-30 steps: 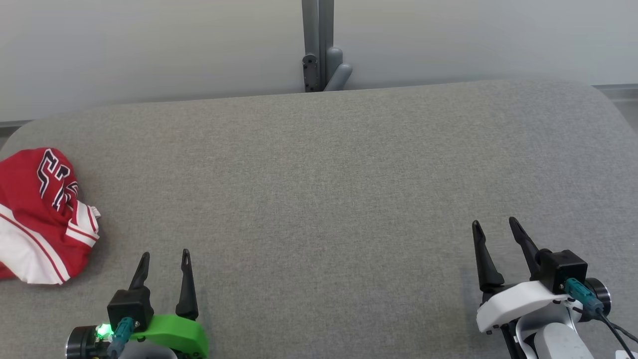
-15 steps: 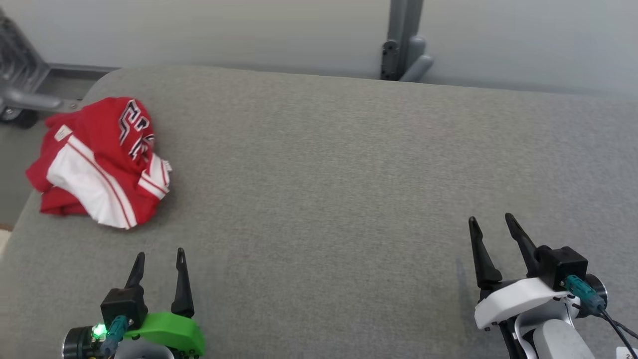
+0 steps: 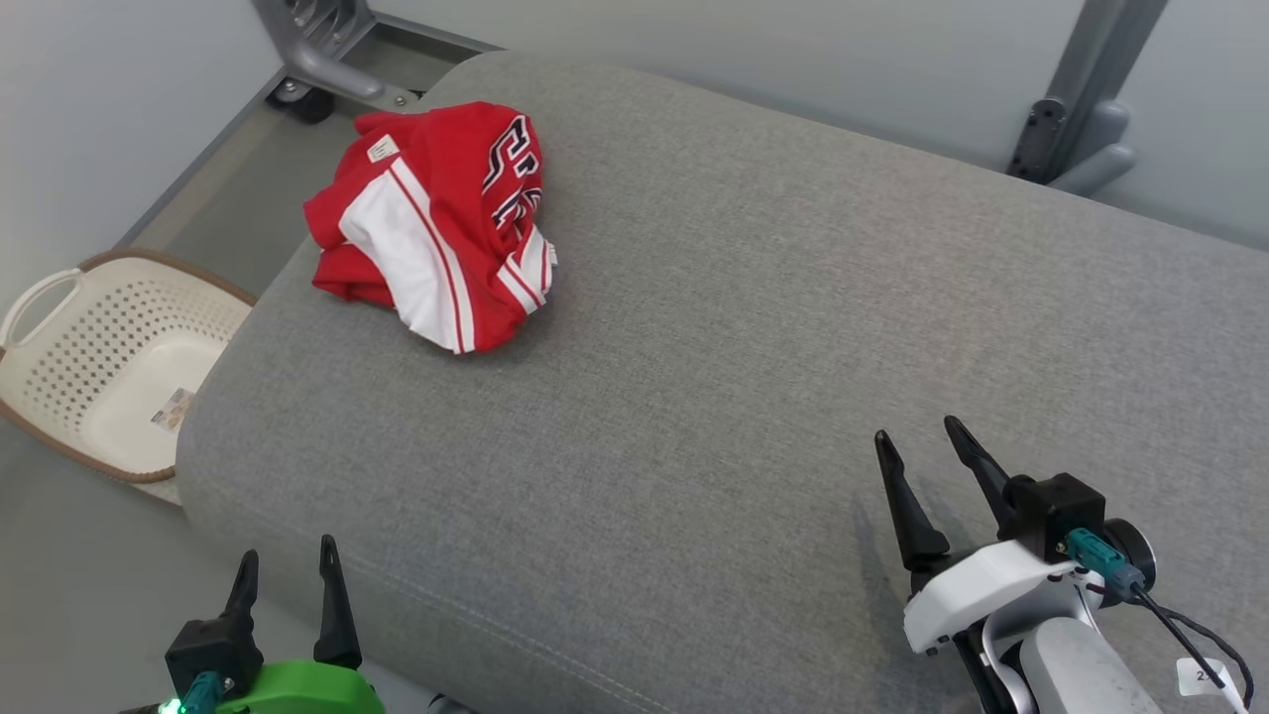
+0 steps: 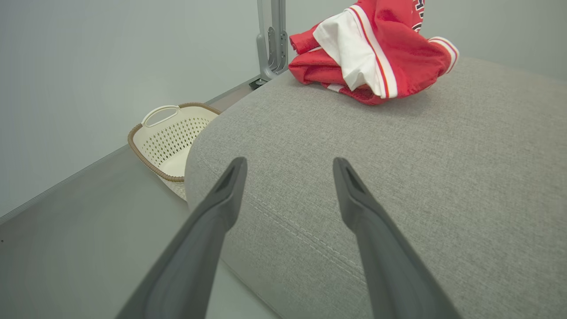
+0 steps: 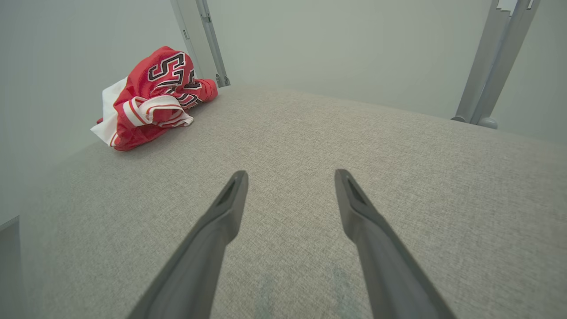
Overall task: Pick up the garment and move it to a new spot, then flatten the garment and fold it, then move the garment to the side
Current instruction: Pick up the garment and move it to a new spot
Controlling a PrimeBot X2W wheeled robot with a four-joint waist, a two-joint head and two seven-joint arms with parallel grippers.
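Note:
A crumpled red and white garment [image 3: 436, 218] with dark lettering lies near the far left corner of the grey padded surface [image 3: 753, 377]. It lies ahead in the left wrist view [image 4: 376, 48] and far left in the right wrist view [image 5: 150, 97]. My left gripper [image 3: 286, 560] stands open at the lower left, over the surface's near left edge, well short of the garment. My right gripper [image 3: 918, 438] stands open at the lower right above bare fabric. Both hold nothing.
A cream perforated laundry basket [image 3: 89, 367] with a brown rim stands on the floor left of the surface, also seen as the basket [image 4: 170, 133] in the left wrist view. Grey metal posts [image 3: 1081, 109] rise behind the surface. A wheeled frame foot [image 3: 317, 59] sits beyond the far left corner.
The head camera has swung left, so the garment now sits higher and nearer centre and the basket has come into view. Both grippers remain open; the garment has not moved on the surface.

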